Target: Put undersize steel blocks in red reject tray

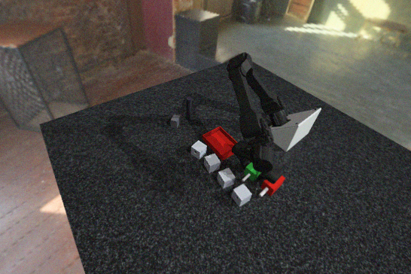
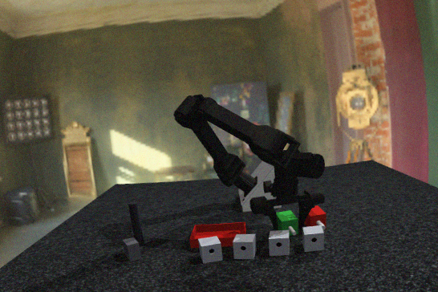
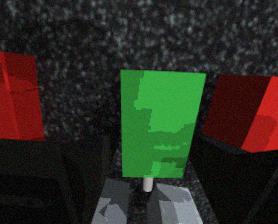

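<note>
Claw stands wide, holding nothing; green gauge lies between its fingers, pin toward the blocks.

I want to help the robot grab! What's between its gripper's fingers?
The green gauge sits between the open fingers; the wrist view shows this.
</note>
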Controlling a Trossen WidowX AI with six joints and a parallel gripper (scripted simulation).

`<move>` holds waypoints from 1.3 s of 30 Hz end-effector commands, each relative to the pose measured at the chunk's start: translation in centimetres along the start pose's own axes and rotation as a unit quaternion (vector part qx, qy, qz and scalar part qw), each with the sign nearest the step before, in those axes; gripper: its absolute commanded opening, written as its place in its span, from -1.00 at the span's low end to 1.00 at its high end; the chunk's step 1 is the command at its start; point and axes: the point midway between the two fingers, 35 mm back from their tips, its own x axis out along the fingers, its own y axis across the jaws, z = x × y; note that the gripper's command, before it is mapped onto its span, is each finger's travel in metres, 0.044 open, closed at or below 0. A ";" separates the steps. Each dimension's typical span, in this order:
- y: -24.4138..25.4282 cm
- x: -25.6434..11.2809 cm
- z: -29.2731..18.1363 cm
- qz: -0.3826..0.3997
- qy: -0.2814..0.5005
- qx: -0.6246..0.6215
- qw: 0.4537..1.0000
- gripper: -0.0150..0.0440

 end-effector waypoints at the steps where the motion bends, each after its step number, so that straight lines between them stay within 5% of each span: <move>1: 0.0 0.0 0.0 0.000 0.000 0.000 1.000 0.44; 3: 0.0 0.0 0.0 0.000 0.000 0.000 1.000 0.26; 13: 0.0 0.0 0.0 0.000 0.000 0.000 1.000 0.03; 19: -0.1 -3.8 0.1 0.000 0.000 -0.003 1.000 -0.49; 29: 0.1 -7.1 0.8 0.011 -0.014 -0.006 1.000 -0.49; 39: 1.9 -8.2 -4.3 0.004 -0.008 0.368 0.930 -0.49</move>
